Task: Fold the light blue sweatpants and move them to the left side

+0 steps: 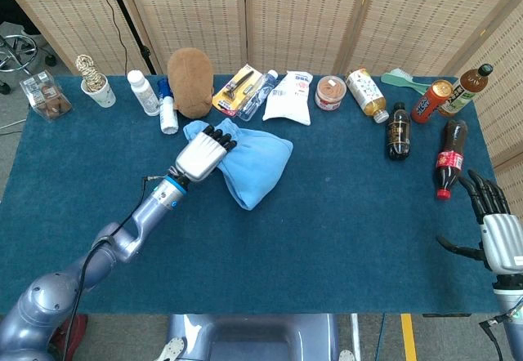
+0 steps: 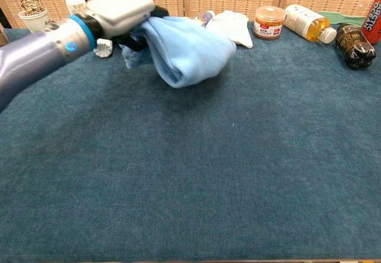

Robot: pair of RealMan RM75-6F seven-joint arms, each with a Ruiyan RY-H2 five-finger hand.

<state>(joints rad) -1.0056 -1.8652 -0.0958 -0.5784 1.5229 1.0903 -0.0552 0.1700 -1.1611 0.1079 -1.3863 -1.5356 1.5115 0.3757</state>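
Note:
The folded light blue sweatpants (image 1: 252,166) hang as a bundle just off the blue table, left of its middle. My left hand (image 1: 203,153) grips their left edge with fingers curled over the cloth; the chest view shows the same left hand (image 2: 119,8) holding the sweatpants (image 2: 189,50) raised above the tabletop. My right hand (image 1: 494,222) hovers at the table's right edge, fingers spread, holding nothing. The chest view does not show it.
Along the back stand a brown plush (image 1: 189,69), white bottles (image 1: 144,91), a paper cup (image 1: 99,90), snack packs (image 1: 289,96), a jar (image 1: 330,92) and several drink bottles (image 1: 398,130). A cola bottle (image 1: 449,159) lies near my right hand.

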